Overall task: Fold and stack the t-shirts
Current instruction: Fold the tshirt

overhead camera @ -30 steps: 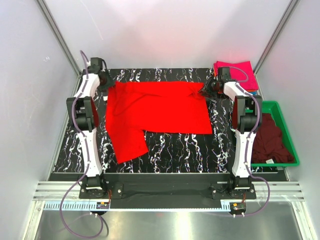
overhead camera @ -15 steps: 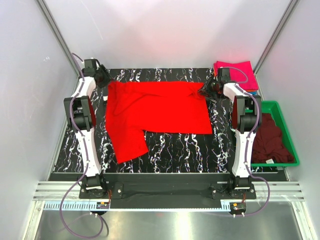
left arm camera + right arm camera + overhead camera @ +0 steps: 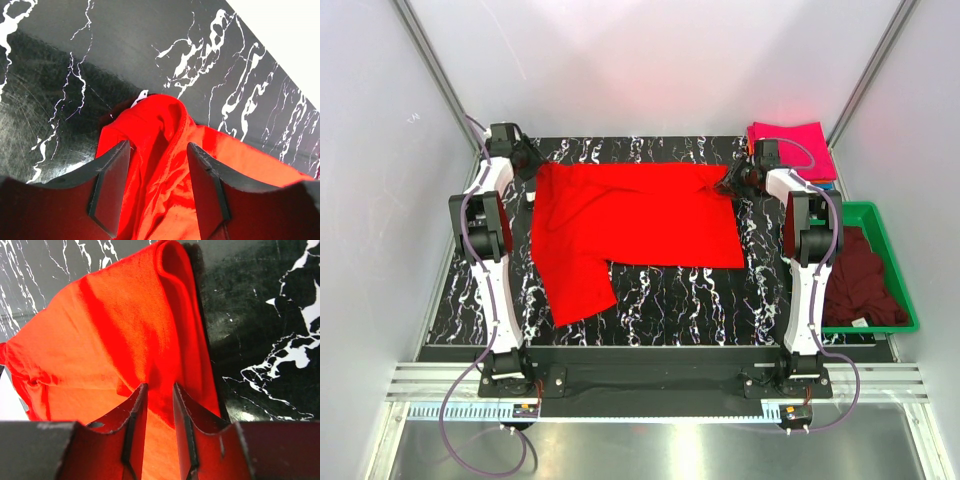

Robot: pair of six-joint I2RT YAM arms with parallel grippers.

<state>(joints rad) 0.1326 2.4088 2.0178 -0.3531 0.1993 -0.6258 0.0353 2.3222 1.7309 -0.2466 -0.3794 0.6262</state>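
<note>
The bright red t-shirt [image 3: 630, 215] lies spread flat on the black marbled table [image 3: 670, 290], one sleeve reaching toward the near left. My left gripper [image 3: 527, 160] is at its far left corner, jaws set wide around a bunched fold of red cloth [image 3: 160, 115]; the fingertips' midpoint is here [image 3: 157, 147]. At the far right corner my right gripper [image 3: 735, 180] has narrow jaws open over a ridge of the shirt [image 3: 110, 330], tips here [image 3: 160, 386]. A folded magenta-pink t-shirt [image 3: 800, 140] sits far right. The dark maroon t-shirt [image 3: 860, 275] lies crumpled in the bin.
A green plastic bin [image 3: 898, 255] stands off the table's right edge. White walls enclose the table at the back and both sides. The arm bases are bolted along the near edge.
The left gripper shifted slightly toward the far side and the shirt's far left corner went with it. The right gripper and the rest of the shirt stayed put.
</note>
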